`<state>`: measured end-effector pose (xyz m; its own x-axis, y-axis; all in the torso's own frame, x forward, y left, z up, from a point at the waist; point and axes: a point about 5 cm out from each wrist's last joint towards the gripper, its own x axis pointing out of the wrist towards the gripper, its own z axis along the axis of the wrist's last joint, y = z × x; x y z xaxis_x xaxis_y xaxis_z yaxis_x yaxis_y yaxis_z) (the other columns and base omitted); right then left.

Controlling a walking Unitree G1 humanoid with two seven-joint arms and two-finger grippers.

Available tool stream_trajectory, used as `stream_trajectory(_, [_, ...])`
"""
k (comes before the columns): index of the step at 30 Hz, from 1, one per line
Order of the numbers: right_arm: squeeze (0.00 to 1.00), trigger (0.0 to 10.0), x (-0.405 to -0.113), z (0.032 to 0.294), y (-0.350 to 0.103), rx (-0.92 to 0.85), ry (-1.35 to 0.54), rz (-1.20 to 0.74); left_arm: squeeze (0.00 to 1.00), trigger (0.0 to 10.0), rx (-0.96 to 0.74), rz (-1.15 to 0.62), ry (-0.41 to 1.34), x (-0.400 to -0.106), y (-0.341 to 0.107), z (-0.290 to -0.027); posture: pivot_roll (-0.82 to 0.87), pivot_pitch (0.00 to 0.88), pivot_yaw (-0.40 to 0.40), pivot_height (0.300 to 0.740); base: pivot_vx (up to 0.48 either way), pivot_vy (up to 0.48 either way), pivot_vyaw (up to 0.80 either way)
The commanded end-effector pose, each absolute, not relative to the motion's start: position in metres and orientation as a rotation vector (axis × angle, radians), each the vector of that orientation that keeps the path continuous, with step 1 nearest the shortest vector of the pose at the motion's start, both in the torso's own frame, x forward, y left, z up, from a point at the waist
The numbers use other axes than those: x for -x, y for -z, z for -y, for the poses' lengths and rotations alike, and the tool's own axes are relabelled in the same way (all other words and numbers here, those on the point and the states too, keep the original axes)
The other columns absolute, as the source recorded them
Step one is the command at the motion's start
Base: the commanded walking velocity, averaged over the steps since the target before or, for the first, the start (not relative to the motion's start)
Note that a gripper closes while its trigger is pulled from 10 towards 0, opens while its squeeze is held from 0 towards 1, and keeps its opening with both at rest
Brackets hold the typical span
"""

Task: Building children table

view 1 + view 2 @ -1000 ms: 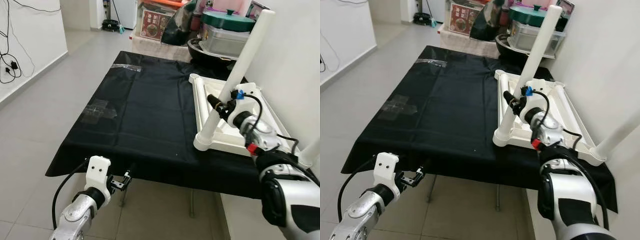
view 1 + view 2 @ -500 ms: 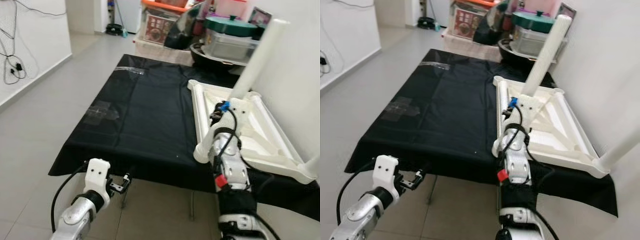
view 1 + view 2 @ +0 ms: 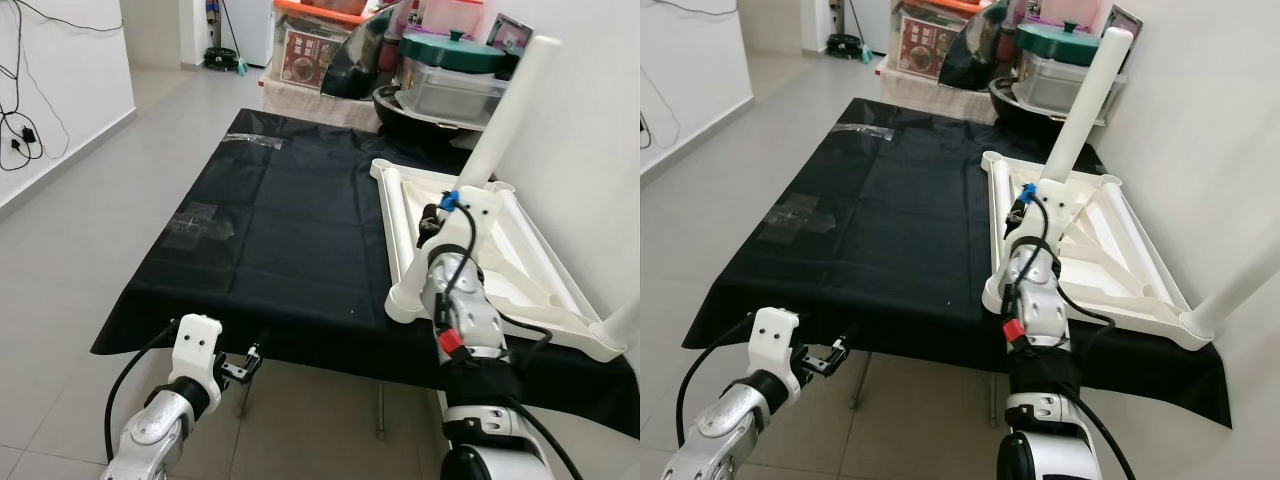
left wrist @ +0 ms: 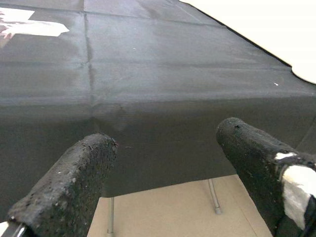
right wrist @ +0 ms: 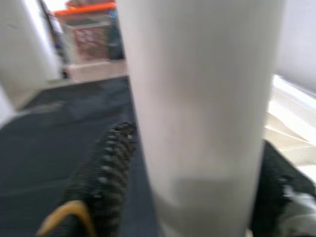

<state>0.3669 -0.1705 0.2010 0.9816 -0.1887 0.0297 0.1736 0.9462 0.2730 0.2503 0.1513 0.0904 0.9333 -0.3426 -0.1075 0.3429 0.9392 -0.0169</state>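
Two grippers are mine. My left gripper [image 3: 252,362] hangs low, just off the near hem of the black cloth-covered work table [image 3: 270,230], with its fingers [image 4: 74,177] spread apart and nothing between them; through the gap I see the cloth's front drop and thin metal legs below. Two pale patches of clear tape [image 3: 198,220] lie on the cloth toward my left, and a third strip near the far edge.

Further right, the white plastic children's table top [image 3: 520,265] lies upside down on the right side of the cloth, its ribbed underside up. At its near left corner stands a white cylindrical table leg [image 3: 505,125], tilting up and away toward the wall. My right gripper [image 3: 430,222] is on the lower part of that leg, just above the corner socket; from the wrist, the white tube [image 5: 202,113] sits squarely between my two black fingers [image 5: 106,168], which close against it on either side. Another white leg [image 3: 1240,285] sticks out at the near right corner.

At the far end sit a dark wok, a grey tub with a green lid [image 3: 455,50], and a red printed box [image 3: 310,55] whose writing I cannot read.
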Motion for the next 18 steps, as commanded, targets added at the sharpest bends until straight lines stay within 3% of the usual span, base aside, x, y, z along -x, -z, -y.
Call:
stream_trajectory(1, [1.0,10.0,-0.369,0.167,-0.214,-0.314,0.061,0.118,0.0,10.0,-0.004,-0.116,0.358,-0.249,-0.088,-0.148,0.07,0.0,-0.181,0.74,0.0,0.0,0.0])
stream_trajectory(3, [1.0,10.0,-0.37,0.165,-0.221,-0.324,-0.017,0.143,0.0,10.0,-0.003,-0.116,0.358,-0.249,-0.088,-0.148,0.07,0.0,-0.181,0.74,0.0,0.0,0.0])
stream_trajectory(4, [0.0,10.0,-0.369,0.165,-0.229,-0.35,-0.115,0.17,0.0,10.0,-0.003,-0.117,0.359,-0.249,-0.088,-0.149,0.06,0.0,-0.179,0.74,0.0,0.0,0.0])
stream_trajectory(6, [0.0,10.0,-0.369,0.165,-0.229,-0.35,-0.115,0.17,0.0,10.0,-0.003,-0.117,0.359,-0.249,-0.088,-0.149,0.06,0.0,-0.179,0.74,0.0,0.0,0.0])
stream_trajectory(9, [0.0,10.0,-0.362,0.164,-0.242,-0.311,-0.372,0.223,0.0,10.0,-0.003,-0.117,0.36,-0.249,-0.088,-0.149,0.07,0.0,-0.176,0.74,0.0,0.0,0.0])
stream_trajectory(11, [0.0,10.0,-0.362,0.164,-0.242,-0.311,-0.372,0.223,0.0,10.0,-0.003,-0.117,0.36,-0.249,-0.088,-0.149,0.07,0.0,-0.176,0.74,0.0,0.0,0.0])
stream_trajectory(12, [0.0,10.0,-0.36,0.167,-0.249,-0.245,-0.54,0.232,0.0,10.0,-0.005,-0.115,0.363,-0.25,-0.088,-0.149,0.07,0.0,-0.172,0.74,0.0,0.0,0.0])
stream_trajectory(14, [0.0,10.0,-0.36,0.167,-0.249,-0.245,-0.54,0.232,0.0,10.0,-0.005,-0.115,0.363,-0.25,-0.088,-0.149,0.07,0.0,-0.172,0.74,0.0,0.0,0.0])
stream_trajectory(16, [0.0,10.0,-0.359,0.168,-0.249,-0.097,-0.77,0.184,0.0,10.0,-0.01,-0.109,0.364,-0.252,-0.09,-0.15,0.08,0.0,-0.18,0.74,0.0,0.0,0.0])
stream_trajectory(18, [0.0,10.0,-0.362,0.169,-0.245,-0.051,-0.829,0.144,0.0,10.0,-0.011,-0.104,0.362,-0.253,-0.091,-0.15,0.08,0.0,-0.185,0.74,0.0,0.0,0.0])
